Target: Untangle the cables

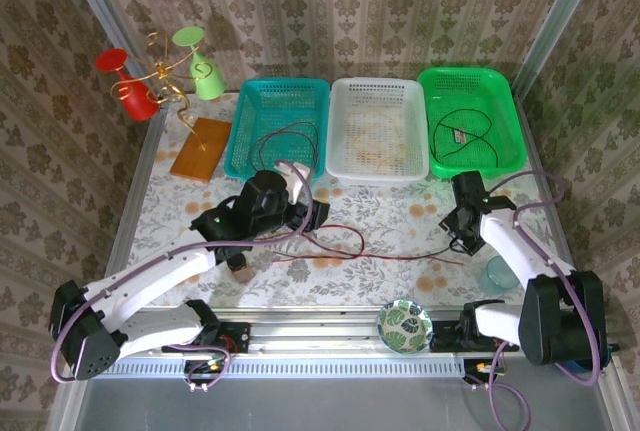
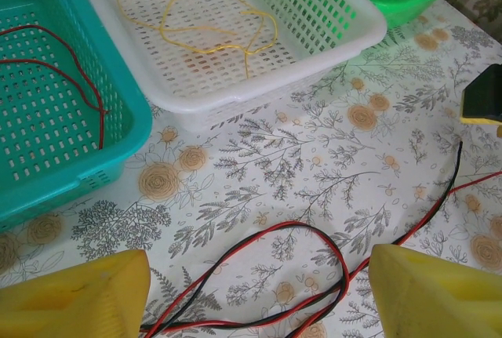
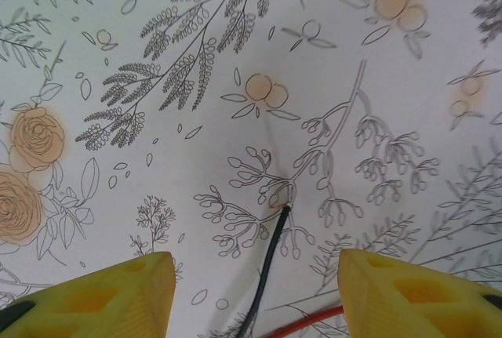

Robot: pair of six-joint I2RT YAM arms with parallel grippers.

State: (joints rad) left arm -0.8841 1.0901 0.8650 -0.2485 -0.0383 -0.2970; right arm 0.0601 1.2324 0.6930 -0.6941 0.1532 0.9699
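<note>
R gripper open – blk cable end btwn jaws

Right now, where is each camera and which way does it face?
Top external: high behind the robot, looking down on the table and white basket; left arm, right arm show.
Left wrist: low, facing the white basket across the table; left tool at bottom.
Right wrist: close above the table, over a black cable end; right tool below.
Shared: white basket, top and left wrist.

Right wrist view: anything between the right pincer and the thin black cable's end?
Nothing visible: the thin black cable lies on floral tablecloth between yellow fingers of the open right pincer; a thin red cable runs alongside.
</note>
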